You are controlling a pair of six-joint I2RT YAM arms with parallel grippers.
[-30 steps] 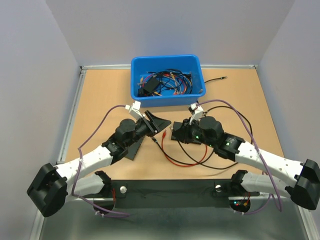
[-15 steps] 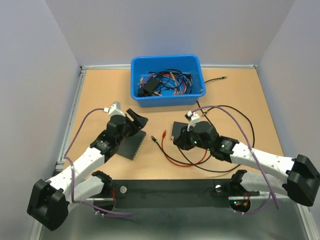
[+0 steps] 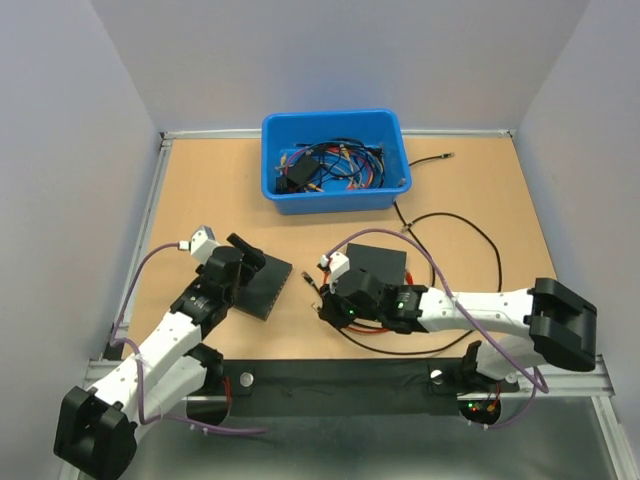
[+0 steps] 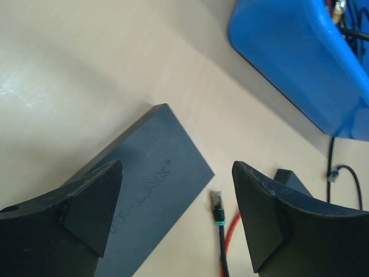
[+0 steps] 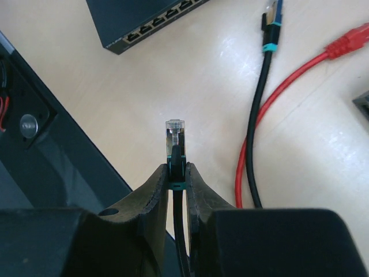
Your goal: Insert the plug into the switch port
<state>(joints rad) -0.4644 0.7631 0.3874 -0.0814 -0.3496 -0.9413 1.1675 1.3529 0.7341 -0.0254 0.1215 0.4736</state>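
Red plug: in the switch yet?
Not yet. Done: nothing; the switch looks empty. In hand: the right gripper pinches a black cable's plug; the red plug lies on the table. The left gripper is open. To do: grab the red plug, push it in.

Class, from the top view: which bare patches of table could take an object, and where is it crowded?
Bare: the far-left corner of the table, between the blue bin and the left edge; the right side, between the looping black cable and the right edge. Crowded: the middle, with the switch, black box, plug, left gripper and right gripper.
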